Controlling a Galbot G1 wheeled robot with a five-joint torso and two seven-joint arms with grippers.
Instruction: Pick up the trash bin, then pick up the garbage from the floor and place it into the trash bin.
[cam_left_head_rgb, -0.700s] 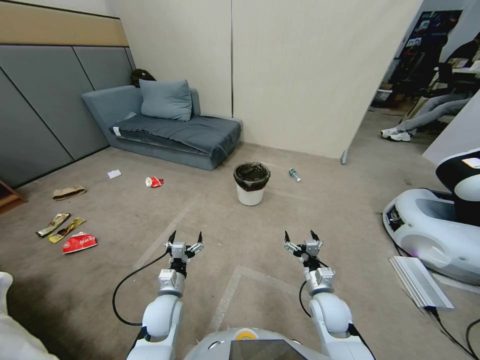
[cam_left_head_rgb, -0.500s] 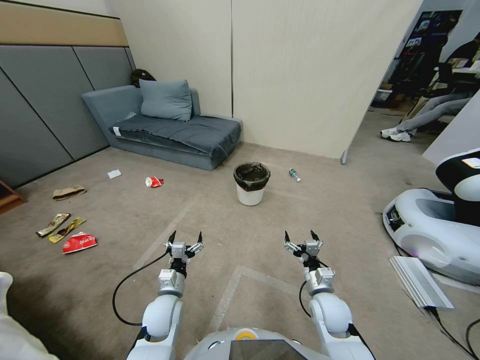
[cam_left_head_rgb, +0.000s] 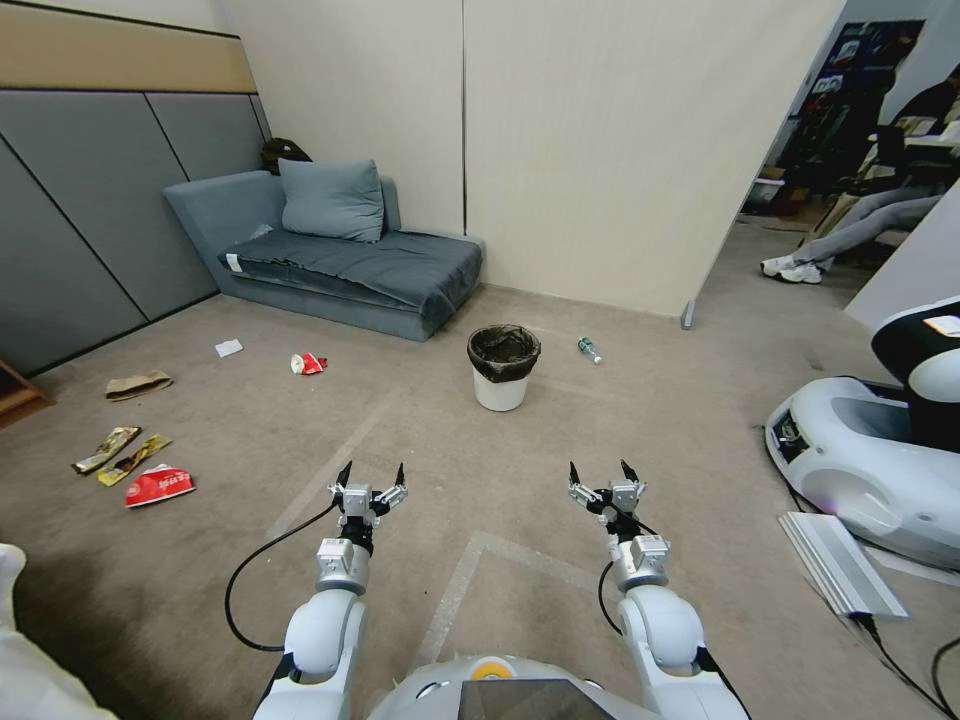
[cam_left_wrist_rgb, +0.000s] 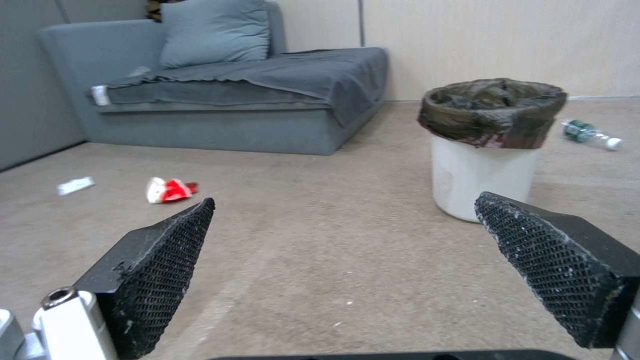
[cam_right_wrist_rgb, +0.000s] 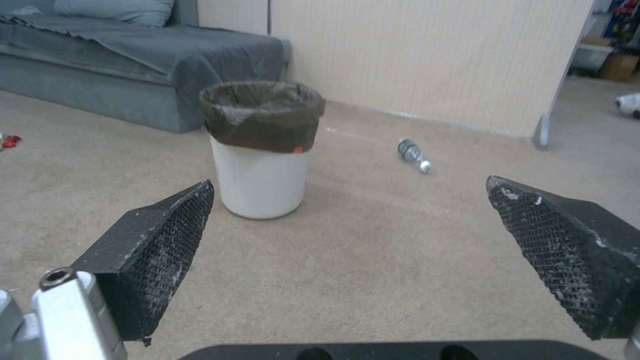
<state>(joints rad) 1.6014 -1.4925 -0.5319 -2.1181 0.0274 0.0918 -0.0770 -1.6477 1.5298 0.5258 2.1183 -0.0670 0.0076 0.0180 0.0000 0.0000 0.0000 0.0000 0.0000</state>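
Note:
The white trash bin with a black liner stands upright on the carpet ahead, also in the left wrist view and the right wrist view. Garbage lies around it: a small clear bottle to its right, a crumpled red-and-white packet and a white paper slip to its left, then a brown paper bag, gold foil wrappers and a red packet farther left. My left gripper and right gripper hang open and empty, well short of the bin.
A grey sofa stands against the back wall behind the bin. Another white robot base and a flat white panel sit at the right. A partition wall ends at a doorway on the right.

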